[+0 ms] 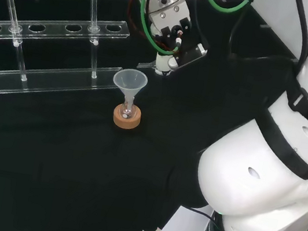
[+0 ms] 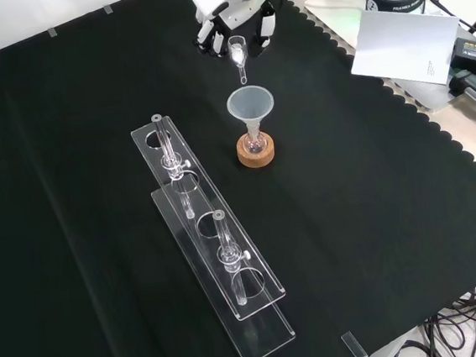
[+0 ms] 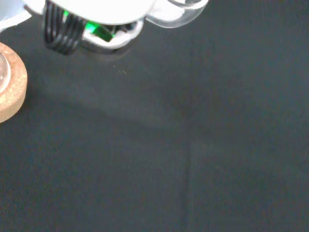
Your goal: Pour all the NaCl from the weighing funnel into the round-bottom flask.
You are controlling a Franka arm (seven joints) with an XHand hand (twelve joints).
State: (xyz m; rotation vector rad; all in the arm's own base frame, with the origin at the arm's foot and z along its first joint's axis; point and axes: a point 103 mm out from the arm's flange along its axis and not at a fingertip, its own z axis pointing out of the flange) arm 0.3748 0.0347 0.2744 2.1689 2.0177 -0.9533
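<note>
Spillage onto the black-clothed table (image 2: 86, 92) is risked: the small clear weighing funnel (image 2: 238, 54), pinched by the black-and-white hand (image 2: 231, 15), is held short of the wide clear funnel (image 2: 250, 105) in the cork-ringed round-bottom flask (image 2: 255, 146).

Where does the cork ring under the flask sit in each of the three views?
Head view: cork ring left of centre, under the clear funnel, in front of the tube rack.
Front view: cork ring just above centre, right of the rack's far end, below the hand.
Wrist view: cork ring cut by the picture's edge.
Shared landmark: the funnel standing over it.
</note>
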